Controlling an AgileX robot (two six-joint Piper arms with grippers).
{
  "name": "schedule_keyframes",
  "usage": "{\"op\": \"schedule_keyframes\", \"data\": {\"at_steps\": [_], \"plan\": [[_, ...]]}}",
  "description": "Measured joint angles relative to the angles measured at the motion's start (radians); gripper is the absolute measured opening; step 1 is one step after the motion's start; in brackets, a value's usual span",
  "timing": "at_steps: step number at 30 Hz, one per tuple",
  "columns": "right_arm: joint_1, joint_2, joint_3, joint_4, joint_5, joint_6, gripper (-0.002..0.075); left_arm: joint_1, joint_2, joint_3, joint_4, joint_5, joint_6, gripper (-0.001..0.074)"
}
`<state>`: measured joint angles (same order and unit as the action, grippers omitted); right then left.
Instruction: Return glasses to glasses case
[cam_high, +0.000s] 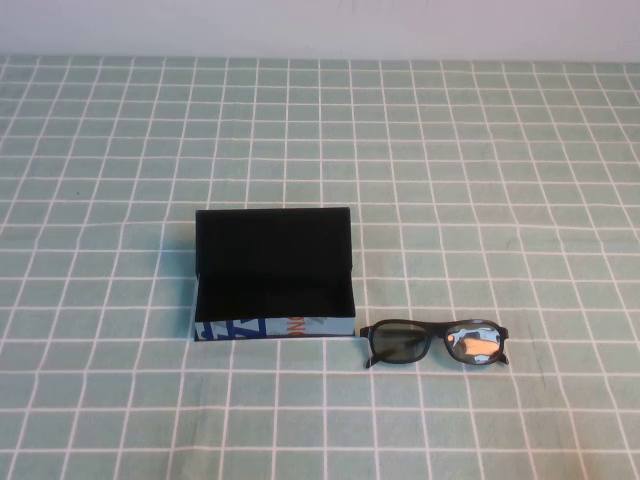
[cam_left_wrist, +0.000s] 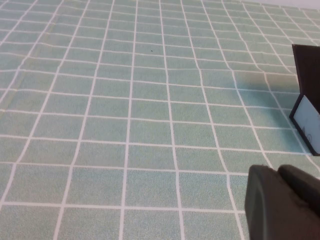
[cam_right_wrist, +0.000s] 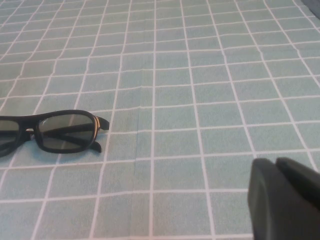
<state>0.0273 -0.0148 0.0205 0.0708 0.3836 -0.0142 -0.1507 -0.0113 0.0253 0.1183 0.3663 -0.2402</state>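
Note:
The glasses case (cam_high: 272, 272) lies open at the middle of the table, its flat black lid standing up at the back and its light-blue printed side facing front. One end of it shows in the left wrist view (cam_left_wrist: 307, 105). The black glasses (cam_high: 434, 343) lie on the cloth just right of the case's front right corner, lenses facing front. They also show in the right wrist view (cam_right_wrist: 52, 131). My left gripper (cam_left_wrist: 280, 172) is shut and empty, above the cloth left of the case. My right gripper (cam_right_wrist: 276, 165) is shut and empty, right of the glasses. Neither arm shows in the high view.
A green cloth with a white grid (cam_high: 480, 160) covers the whole table. A pale wall (cam_high: 320, 25) runs along the far edge.

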Motion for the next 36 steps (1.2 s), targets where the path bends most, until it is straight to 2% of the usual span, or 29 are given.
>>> {"op": "schedule_keyframes", "data": {"at_steps": [24, 36], "plan": [[0.0, 0.0, 0.0, 0.0, 0.0, 0.0, -0.0011, 0.0, 0.0, 0.0, 0.0, 0.0, 0.0, 0.0001], [0.0, 0.0, 0.0, -0.042, 0.0, 0.0, -0.0011, 0.0, 0.0, 0.0, 0.072, 0.002, 0.024, 0.0001]]}}
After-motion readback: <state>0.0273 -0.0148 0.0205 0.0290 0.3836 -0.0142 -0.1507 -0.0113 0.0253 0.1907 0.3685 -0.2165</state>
